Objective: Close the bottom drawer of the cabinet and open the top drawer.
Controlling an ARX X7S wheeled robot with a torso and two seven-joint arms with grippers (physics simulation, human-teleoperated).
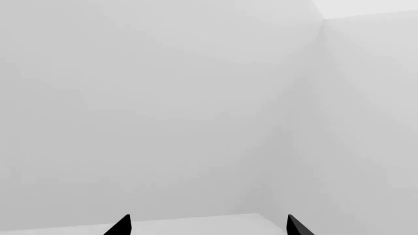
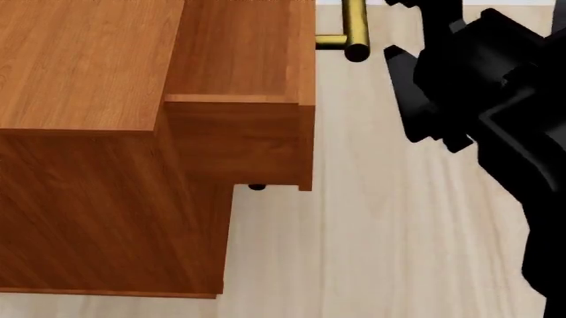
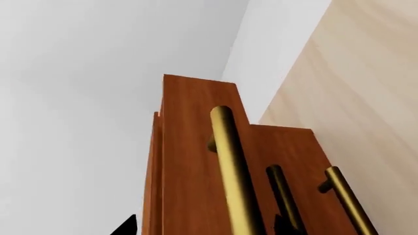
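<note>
1. well, left wrist view: my left gripper [image 1: 207,226] shows only two dark fingertips set well apart, holding nothing, facing bare white walls.
2. head view: the cabinet [image 2: 84,199] stands at left on pale floor; the top drawer [image 2: 237,59] sticks out, its brass handle [image 2: 354,30] near my right arm [image 2: 495,112]. opening looks begun or done.
3. right wrist view: my right gripper [image 3: 205,226] sits close to the handle, tips apart, gripping nothing. the bottom drawer [image 3: 307,196] seems pushed in, though i can't be sure.

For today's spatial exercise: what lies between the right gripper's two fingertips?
In the right wrist view, the top drawer's brass handle runs between the right gripper's fingertips; contact unclear.
</note>
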